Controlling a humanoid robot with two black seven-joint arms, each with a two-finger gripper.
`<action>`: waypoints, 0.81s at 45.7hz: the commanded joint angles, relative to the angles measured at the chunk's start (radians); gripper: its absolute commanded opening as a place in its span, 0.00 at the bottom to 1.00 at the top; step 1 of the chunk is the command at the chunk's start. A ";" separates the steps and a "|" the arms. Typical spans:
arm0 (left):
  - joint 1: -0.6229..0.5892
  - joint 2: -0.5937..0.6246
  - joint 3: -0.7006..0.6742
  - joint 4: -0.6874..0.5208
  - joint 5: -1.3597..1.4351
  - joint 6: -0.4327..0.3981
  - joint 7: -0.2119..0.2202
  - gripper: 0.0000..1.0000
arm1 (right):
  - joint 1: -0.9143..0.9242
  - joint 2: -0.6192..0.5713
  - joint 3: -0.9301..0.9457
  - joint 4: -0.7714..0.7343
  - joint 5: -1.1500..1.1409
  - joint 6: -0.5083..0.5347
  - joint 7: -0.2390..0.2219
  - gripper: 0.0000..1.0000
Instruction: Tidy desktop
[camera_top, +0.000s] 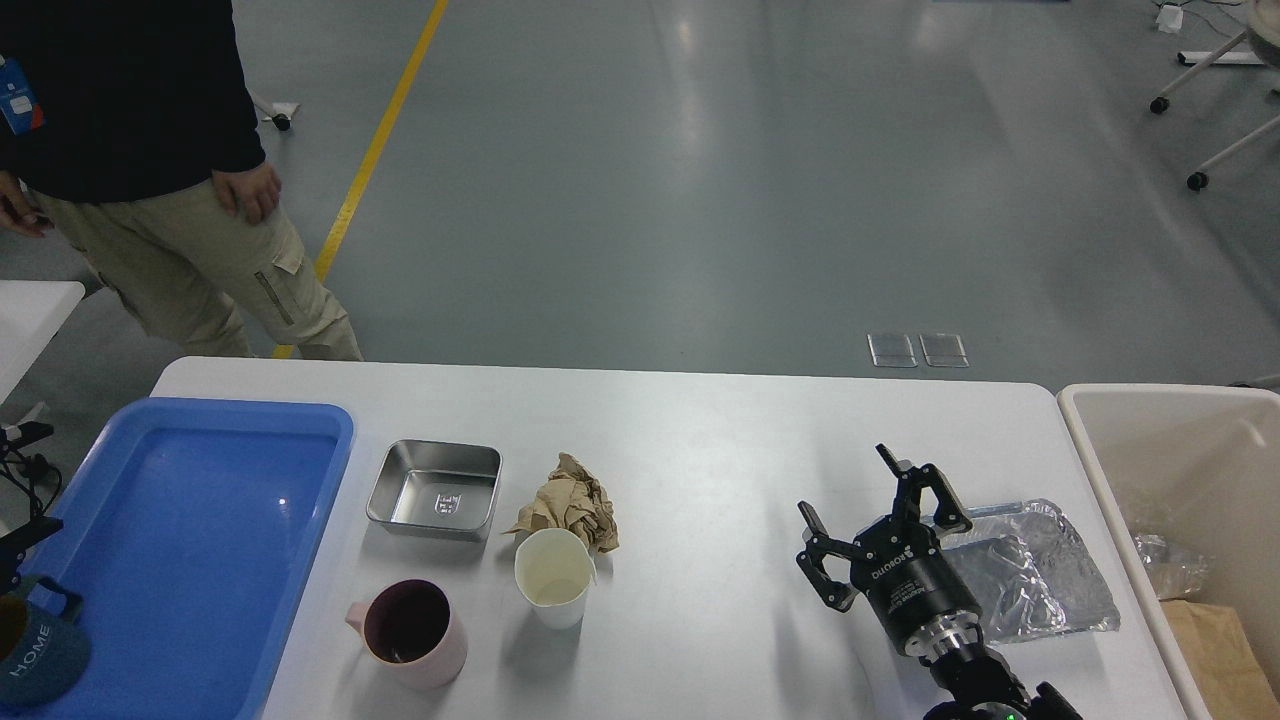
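Note:
The white desktop (700, 430) holds a steel tray (435, 490), a crumpled brown paper ball (572, 512), a white paper cup (552, 577) and a pink mug (410, 632). A crumpled foil container (1040, 578) lies near the right edge. My right gripper (842, 482) is open and holds nothing. It hovers just left of the foil container, whose near corner its body hides. At the far left edge two dark fingers of my left gripper (40, 480) show spread apart and holding nothing, above a dark blue mug (35, 660).
A blue plastic tray (200, 540) covers the desktop's left end, with the dark blue mug in its near corner. A beige bin (1160, 440) with paper and foil scraps stands off the right end. A person (150, 180) stands beyond the far left corner.

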 joint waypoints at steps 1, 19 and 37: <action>-0.019 -0.014 0.002 -0.006 0.001 0.009 0.005 0.97 | -0.003 -0.006 0.006 0.000 -0.009 0.000 0.000 1.00; -0.312 -0.065 0.289 0.004 0.248 0.115 0.013 0.97 | 0.000 0.000 0.004 -0.003 -0.010 -0.002 0.000 1.00; -0.433 -0.085 0.453 0.028 0.297 0.072 -0.117 0.97 | -0.005 0.000 0.008 -0.003 -0.012 -0.002 0.002 1.00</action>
